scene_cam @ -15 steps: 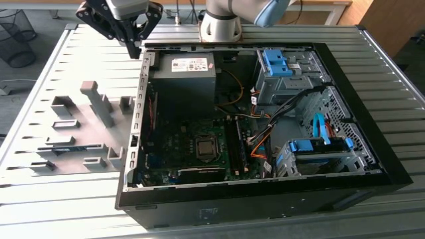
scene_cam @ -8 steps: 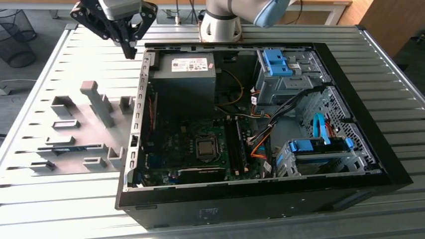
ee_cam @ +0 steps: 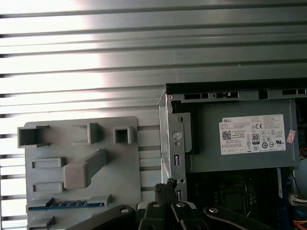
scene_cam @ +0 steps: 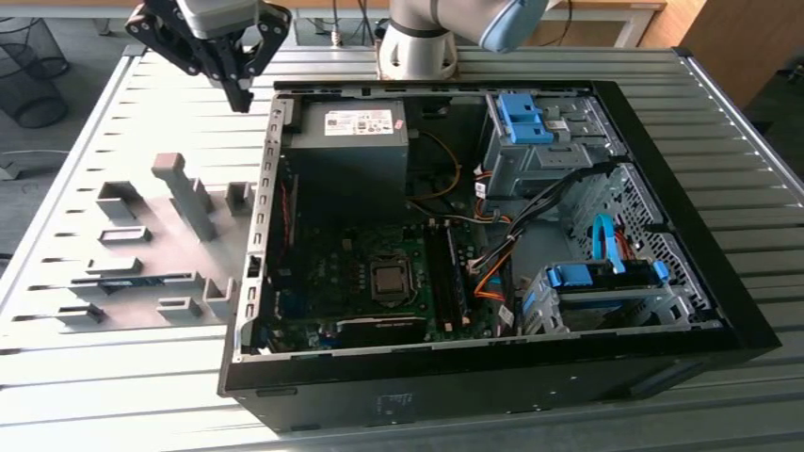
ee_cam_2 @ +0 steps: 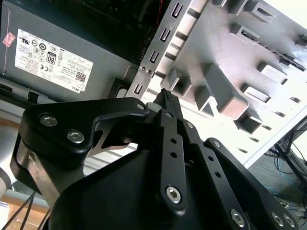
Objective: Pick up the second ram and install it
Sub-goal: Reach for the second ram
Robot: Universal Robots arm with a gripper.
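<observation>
Gripper (scene_cam: 240, 99), black metal, upper left of exterior view, fingers clenched on nothing. Thin blue-green ram stick (scene_cam: 126, 280) sits in grey plastic fixture (scene_cam: 164, 250), mid-left.

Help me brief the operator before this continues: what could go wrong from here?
The tool hangs shut near the case rim; a low sweep might clip it. The second ram lies edge-on among grey fixture blocks, so a skewed grasp could jam. Orange cables crowd the memory slots, risking a snag.
</observation>
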